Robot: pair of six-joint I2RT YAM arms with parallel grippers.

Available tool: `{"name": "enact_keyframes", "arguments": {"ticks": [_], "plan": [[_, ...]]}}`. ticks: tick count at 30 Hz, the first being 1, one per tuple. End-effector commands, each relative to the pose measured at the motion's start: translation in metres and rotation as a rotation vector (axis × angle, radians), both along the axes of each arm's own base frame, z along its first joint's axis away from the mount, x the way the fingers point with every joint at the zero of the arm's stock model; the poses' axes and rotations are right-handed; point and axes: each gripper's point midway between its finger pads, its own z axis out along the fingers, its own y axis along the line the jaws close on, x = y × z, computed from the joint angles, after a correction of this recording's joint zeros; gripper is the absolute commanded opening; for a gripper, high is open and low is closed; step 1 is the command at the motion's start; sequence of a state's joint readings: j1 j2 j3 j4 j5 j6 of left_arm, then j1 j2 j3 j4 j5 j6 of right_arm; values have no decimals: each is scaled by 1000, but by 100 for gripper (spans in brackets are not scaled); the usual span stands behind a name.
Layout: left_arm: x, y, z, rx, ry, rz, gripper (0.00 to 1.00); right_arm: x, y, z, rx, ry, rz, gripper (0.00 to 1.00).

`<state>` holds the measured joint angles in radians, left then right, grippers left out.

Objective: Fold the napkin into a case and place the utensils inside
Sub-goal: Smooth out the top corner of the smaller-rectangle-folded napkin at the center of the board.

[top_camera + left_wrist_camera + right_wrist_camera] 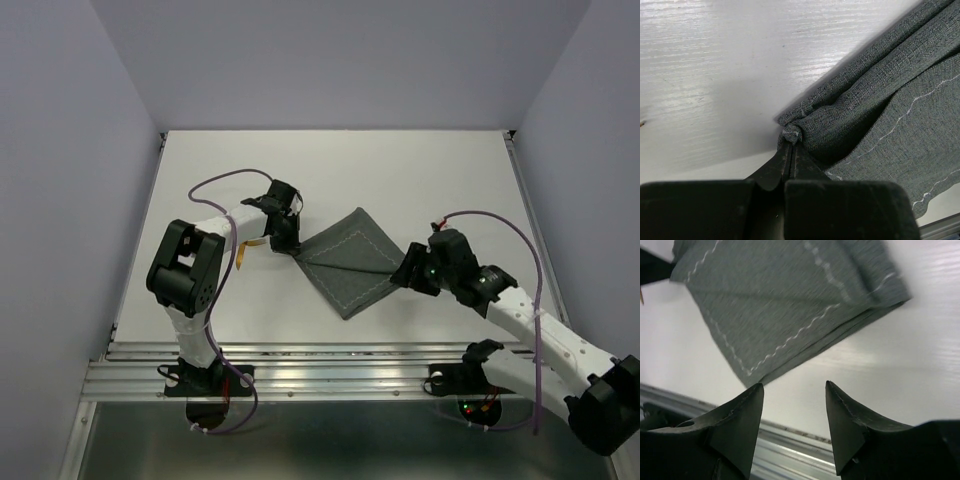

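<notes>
Napkin [350,262] lies folded on the table [250,170]; left fingers [775,167] clamp one corner, right fingers [740,415] gape empty beside it.

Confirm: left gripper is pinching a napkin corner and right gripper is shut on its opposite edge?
No. The left gripper does pinch a napkin corner, but the right gripper is open, holding no cloth; the right wrist view shows it.

The napkin [890,115] reads as coarse, matt woven cloth with pale stitching, the table [715,65] under it white, faintly grained with a soft sheen, and the right gripper [794,386] shows matt black plastic fingers [737,425].
</notes>
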<state>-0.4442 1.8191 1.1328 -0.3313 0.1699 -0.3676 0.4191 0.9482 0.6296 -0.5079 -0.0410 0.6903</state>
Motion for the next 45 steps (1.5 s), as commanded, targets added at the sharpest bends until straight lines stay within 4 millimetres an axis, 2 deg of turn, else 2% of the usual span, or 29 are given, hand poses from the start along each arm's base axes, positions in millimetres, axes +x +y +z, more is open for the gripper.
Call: {"name": "enact_keyframes", "arguments": {"ticks": [1, 3, 5, 6, 7, 8, 9, 10, 14, 20, 26, 34, 45], "plan": [[3, 11, -13, 69, 8, 15, 0, -29, 38, 4, 27, 20, 29, 57], [5, 10, -12, 68, 5, 17, 0, -33, 54, -3, 4, 32, 33, 57], [6, 10, -11, 71, 5, 16, 0, -40, 79, -2, 17, 22, 82, 57], [7, 9, -11, 70, 2, 15, 0, -43, 89, -12, 23, 60, 70, 56], [7, 10, -11, 71, 3, 13, 0, -49, 99, -18, 37, 78, 80, 55], [8, 9, -10, 70, 1, 13, 0, -46, 114, -15, 110, 82, 51, 54], [8, 9, -10, 72, 1, 13, 0, -47, 120, -19, 119, 83, 67, 53], [7, 9, -10, 71, 4, 10, 0, -49, 127, -26, 155, 120, 27, 47], [8, 9, -11, 75, 5, 3, 0, -50, 146, -36, 225, 131, -20, 42], [5, 13, -13, 90, 11, -1, 0, -43, 153, -45, 199, 140, -37, 42], [3, 13, -14, 88, 13, -6, 0, -44, 157, -55, 196, 167, -41, 46], [2, 13, -13, 82, 11, -11, 0, -41, 154, -46, 210, 137, -58, 37], [1, 11, -13, 75, 10, -16, 0, -38, 157, -55, 186, 148, -61, 37]]}}
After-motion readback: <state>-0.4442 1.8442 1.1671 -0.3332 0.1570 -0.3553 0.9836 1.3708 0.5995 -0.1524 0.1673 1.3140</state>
